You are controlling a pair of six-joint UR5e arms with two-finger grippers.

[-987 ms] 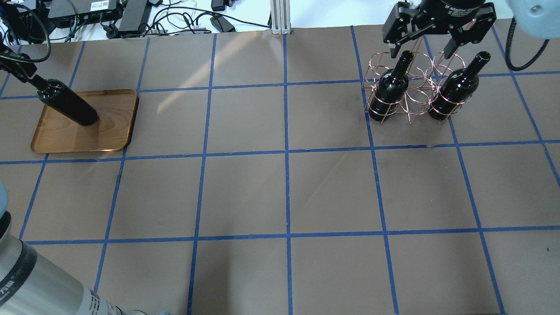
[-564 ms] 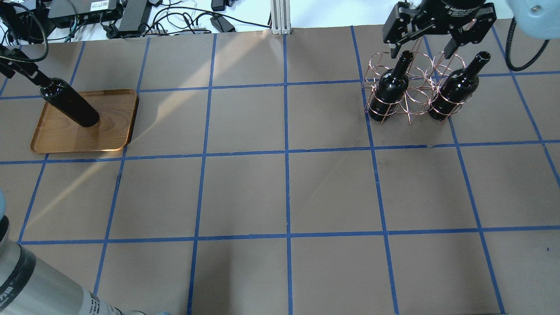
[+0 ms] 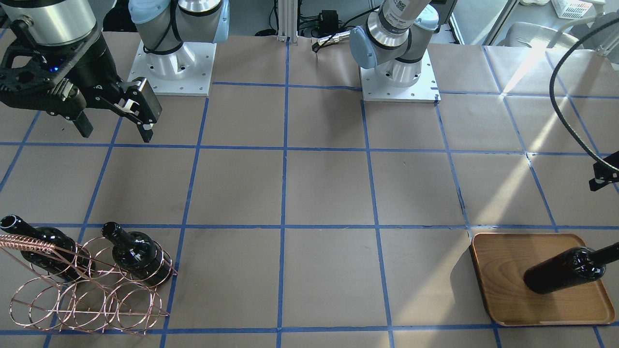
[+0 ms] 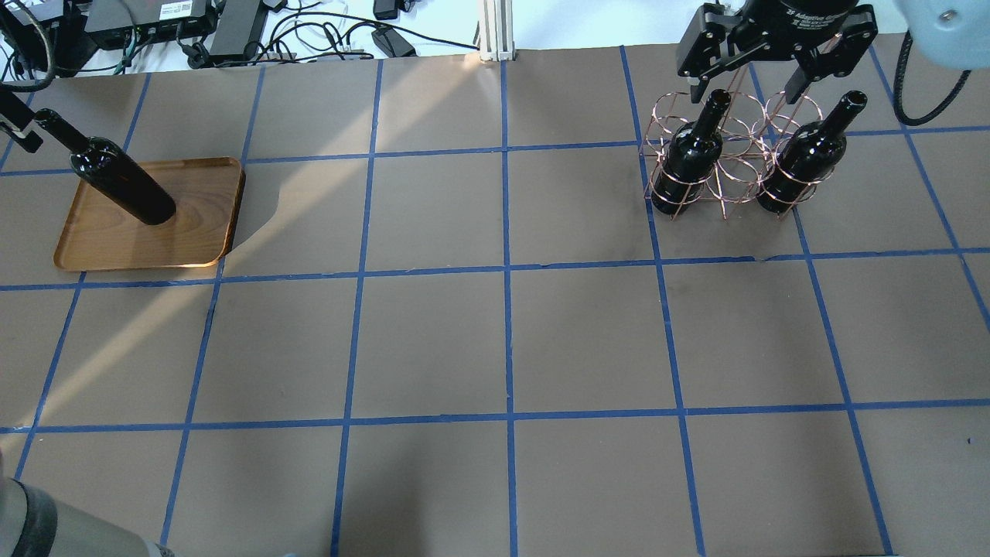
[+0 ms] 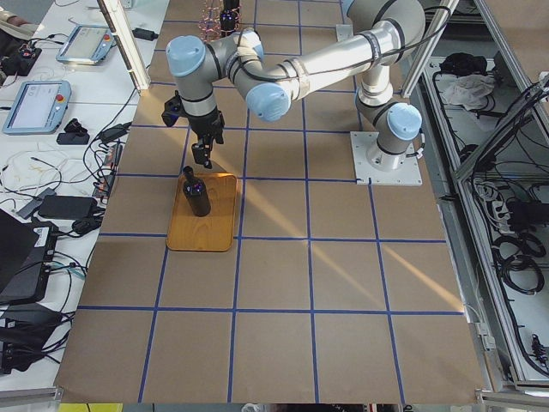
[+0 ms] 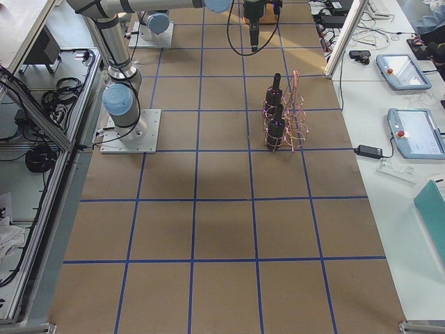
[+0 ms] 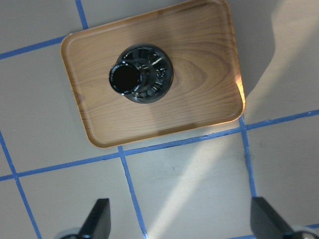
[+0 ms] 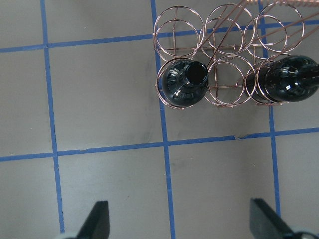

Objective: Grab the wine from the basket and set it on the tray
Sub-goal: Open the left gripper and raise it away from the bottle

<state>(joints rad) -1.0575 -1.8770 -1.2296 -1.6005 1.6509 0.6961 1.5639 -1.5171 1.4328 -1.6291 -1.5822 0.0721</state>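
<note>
The right gripper [image 8: 182, 221], spread wide and empty, hangs above the basket [image 8: 219, 49], whose nearer upright wine bottle [image 8: 183, 82] lies toward the wrist view's top centre.

The table [image 4: 588, 340] has a brown cover with blue tape lines [image 4: 508, 340] making big squares. Black cables [image 4: 317, 39] lie tangled at its far edge (next to a silver metal post [image 4: 495, 31]). Two control tablets [image 6: 415, 132] sit on a white side bench [image 6: 389, 188].

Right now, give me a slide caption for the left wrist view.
Open left gripper looks down on a wine bottle standing upright on the wooden tray.
</note>
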